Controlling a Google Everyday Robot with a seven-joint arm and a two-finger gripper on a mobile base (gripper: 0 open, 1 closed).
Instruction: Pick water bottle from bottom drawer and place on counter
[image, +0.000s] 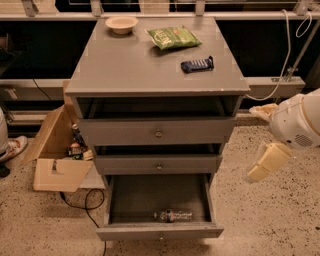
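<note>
The water bottle (173, 215) is a small clear bottle with a dark label band. It lies on its side near the front of the bottom drawer (159, 232), which is pulled out. The counter (150, 65) is the flat grey top of the cabinet. My gripper (266, 161) hangs in the air to the right of the cabinet, at about the height of the counter. It is well apart from the bottle and holds nothing that shows.
On the counter are a small bowl (122, 23), a green chip bag (172, 37) and a dark blue packet (197, 64). The top drawer (158, 131) is slightly open. An open cardboard box (56, 155) with small bottles stands to the left. A cable (85, 202) lies on the floor.
</note>
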